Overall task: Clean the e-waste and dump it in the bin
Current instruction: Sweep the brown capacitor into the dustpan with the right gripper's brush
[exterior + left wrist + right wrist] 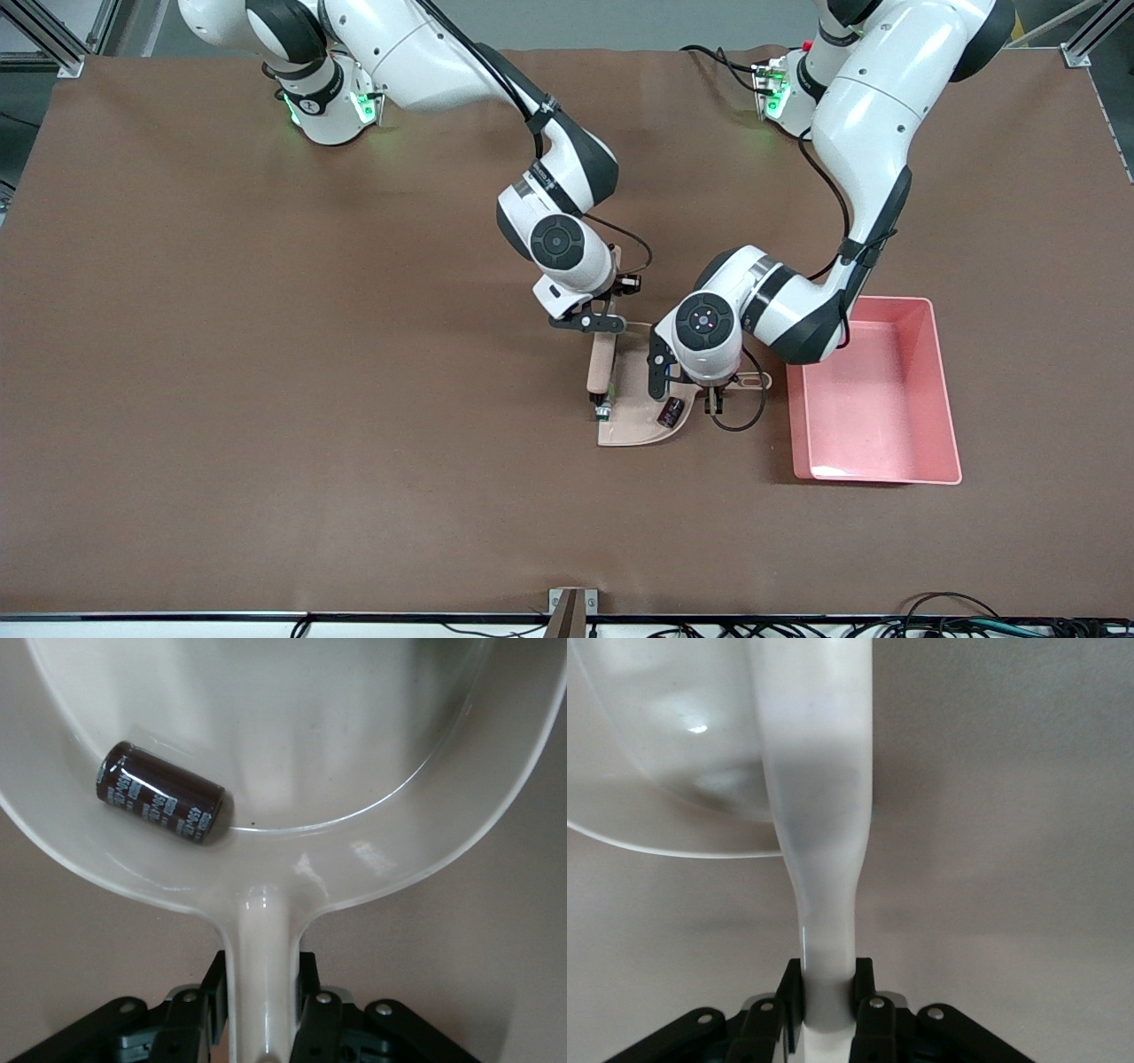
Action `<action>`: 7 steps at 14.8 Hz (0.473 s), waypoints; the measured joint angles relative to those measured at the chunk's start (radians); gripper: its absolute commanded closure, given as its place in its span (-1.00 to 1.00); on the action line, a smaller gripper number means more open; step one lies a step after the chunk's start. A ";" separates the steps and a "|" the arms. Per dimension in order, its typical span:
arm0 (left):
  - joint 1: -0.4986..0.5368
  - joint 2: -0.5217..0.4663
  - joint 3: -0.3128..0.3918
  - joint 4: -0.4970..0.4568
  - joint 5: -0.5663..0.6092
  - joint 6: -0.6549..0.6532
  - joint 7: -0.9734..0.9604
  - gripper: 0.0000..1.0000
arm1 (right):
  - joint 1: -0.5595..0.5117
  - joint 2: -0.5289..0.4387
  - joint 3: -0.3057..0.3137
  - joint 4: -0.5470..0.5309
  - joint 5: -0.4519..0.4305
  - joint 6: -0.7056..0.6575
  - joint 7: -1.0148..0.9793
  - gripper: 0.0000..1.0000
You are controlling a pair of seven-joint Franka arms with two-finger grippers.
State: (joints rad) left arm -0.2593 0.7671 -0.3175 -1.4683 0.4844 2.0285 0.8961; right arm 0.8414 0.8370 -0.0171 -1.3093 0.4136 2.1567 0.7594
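One reddish piece sits in the dustpan; left pincer clamps its handle, right pincer clamps the brush. You should sweep the white block in at the pan's nine o'clock edge.

Beige dustpan and brush on brown table.

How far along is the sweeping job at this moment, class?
Done: the dark reddish-brown piece lies in the dustpan. In hand: the left end effector grips the dustpan handle, the right end effector grips the brush, and the white block sits at the dustpan's edge by the bristles. Left: sweeping that in and tipping both into the pink bin, which shows no pieces.
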 measured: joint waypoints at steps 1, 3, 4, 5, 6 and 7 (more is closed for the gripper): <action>0.000 0.000 0.000 0.000 0.000 0.000 0.000 0.91 | 0.000 0.002 0.002 0.006 0.001 0.000 0.006 1.00; 0.000 0.000 0.000 0.000 0.000 0.000 -0.001 0.91 | 0.004 0.004 0.005 0.016 0.001 0.000 0.011 1.00; 0.001 0.000 0.000 0.000 0.000 0.000 -0.001 0.91 | 0.007 0.004 0.007 0.022 0.002 0.000 0.012 1.00; 0.002 0.000 0.000 0.000 0.000 -0.002 -0.001 0.91 | 0.011 0.004 0.008 0.027 0.005 0.000 0.013 1.00; 0.003 0.000 0.001 0.001 0.000 -0.005 -0.001 0.91 | 0.016 0.005 0.008 0.032 0.008 0.000 0.013 1.00; 0.004 0.000 0.002 0.001 0.000 -0.008 -0.001 0.91 | 0.021 0.005 0.009 0.036 0.011 0.000 0.015 1.00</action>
State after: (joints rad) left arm -0.2551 0.7671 -0.3156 -1.4668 0.4844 2.0207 0.8955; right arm 0.8626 0.8425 -0.0080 -1.2731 0.4241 2.1567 0.7741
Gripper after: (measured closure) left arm 0.656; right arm 0.736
